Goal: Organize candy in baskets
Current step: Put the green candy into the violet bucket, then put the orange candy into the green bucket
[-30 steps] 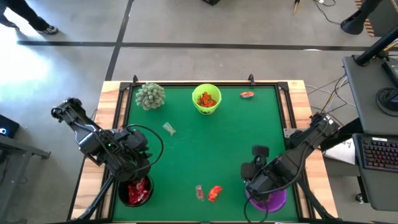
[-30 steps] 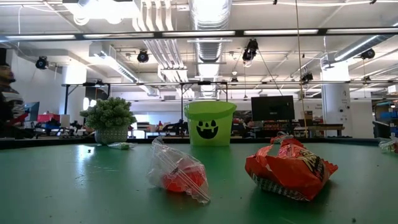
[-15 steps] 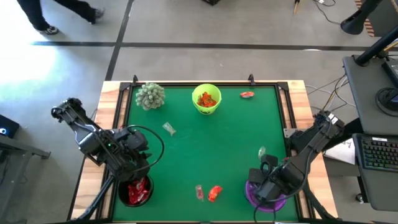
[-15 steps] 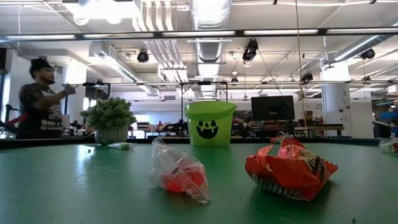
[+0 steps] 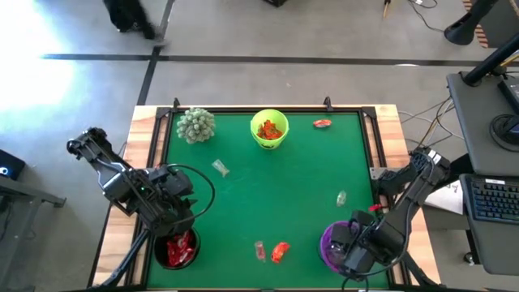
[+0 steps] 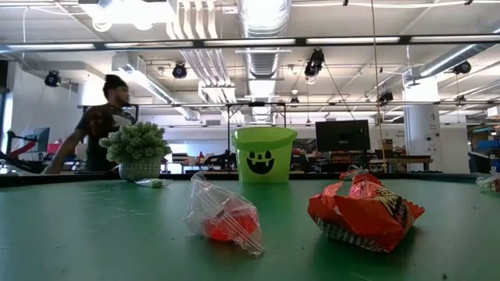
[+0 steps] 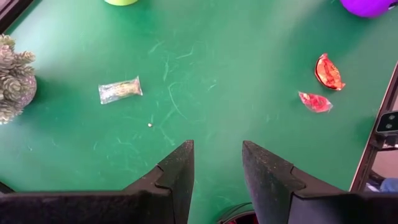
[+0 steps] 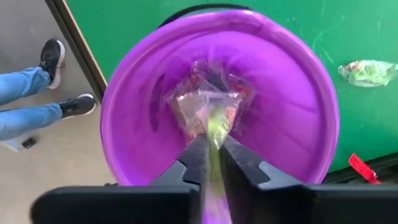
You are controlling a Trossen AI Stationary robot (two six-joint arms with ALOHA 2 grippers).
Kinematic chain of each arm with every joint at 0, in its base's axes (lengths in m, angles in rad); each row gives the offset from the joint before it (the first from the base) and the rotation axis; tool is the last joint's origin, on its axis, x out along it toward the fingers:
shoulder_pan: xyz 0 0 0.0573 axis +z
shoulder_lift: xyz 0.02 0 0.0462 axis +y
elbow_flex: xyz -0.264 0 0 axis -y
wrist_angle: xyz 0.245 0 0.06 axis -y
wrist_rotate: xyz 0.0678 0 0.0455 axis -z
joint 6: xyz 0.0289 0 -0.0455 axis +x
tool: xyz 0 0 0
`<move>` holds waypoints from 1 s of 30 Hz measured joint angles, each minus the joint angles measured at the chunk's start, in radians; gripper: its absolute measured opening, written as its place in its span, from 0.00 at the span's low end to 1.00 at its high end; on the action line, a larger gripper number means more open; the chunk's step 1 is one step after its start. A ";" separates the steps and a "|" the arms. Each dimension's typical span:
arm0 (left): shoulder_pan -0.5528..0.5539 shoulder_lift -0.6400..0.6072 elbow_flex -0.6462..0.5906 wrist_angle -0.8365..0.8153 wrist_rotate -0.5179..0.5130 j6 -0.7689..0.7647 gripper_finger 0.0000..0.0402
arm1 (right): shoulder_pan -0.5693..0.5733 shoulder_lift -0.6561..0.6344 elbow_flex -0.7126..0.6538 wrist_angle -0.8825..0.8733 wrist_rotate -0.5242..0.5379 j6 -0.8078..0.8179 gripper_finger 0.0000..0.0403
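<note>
Hovering over the round purple plastic basket at the table's near right corner, the right claw pinches a pale greenish crinkly-wrapped candy, so parting its fingers to drop it seems next.

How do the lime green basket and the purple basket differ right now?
The lime green basket stands at the far edge of the table, with no arm near it; the purple basket stands at the near right corner, under the right gripper. The green one holds orange candy; the purple one holds clear-wrapped candy. The green one shows a black face in the low view. Both are round, upright and open-topped.
</note>
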 joint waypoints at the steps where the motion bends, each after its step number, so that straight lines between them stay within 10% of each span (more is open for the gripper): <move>1: 0.000 0.000 0.000 0.000 0.000 0.007 0.29 | 0.000 0.000 0.000 0.000 -0.004 0.006 0.11; 13: 0.000 0.000 0.000 0.000 0.002 0.035 0.29 | -0.005 0.000 0.000 -0.008 -0.004 0.009 0.33; 30: 0.000 0.002 0.000 0.008 0.133 0.053 0.29 | -0.095 -0.002 0.142 0.003 0.052 -0.035 0.36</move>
